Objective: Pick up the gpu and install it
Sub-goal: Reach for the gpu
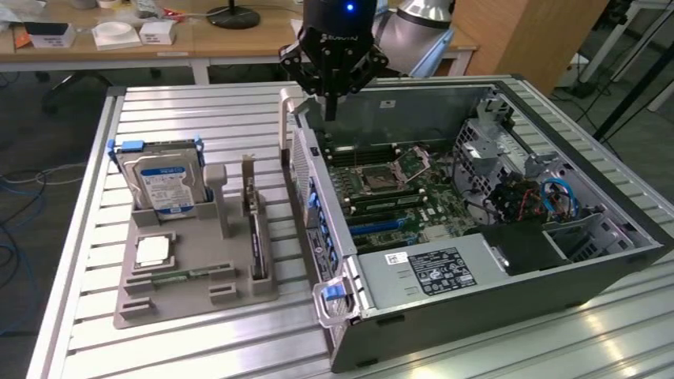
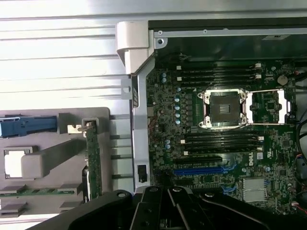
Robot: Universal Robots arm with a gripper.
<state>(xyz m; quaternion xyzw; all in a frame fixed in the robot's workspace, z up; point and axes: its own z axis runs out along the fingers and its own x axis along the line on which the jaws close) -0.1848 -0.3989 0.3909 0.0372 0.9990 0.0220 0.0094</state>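
— Gpu [image 1: 256,237] first: where did it sit?

— On edge in its groove of the grey holder [image 1: 158,304], with its bracket at the same end as the hard drive [image 1: 163,185]. It stood just beside the case [image 1: 443,316] but outside it, and nothing touched it.

— So nothing had been picked up?

— Nothing. The end effector [image 1: 330,103] hung over the case's far corner, towards the exterior view's left. Its fingers looked drawn together and held nothing. It was well apart from the gpu and clear of the board.

— And the case itself?

— It lay open on its side on the slatted surface [image 1: 211,103], with the motherboard [image 1: 406,201] exposed. The blue slots [image 1: 377,227] were bare, with no card seated in them.

— Your reading of progress?

— I judged the job to be at its very beginning. No step showed as done: the gpu was not yet grasped, so the lift, the carry into the case and the seating in a slot were all left.
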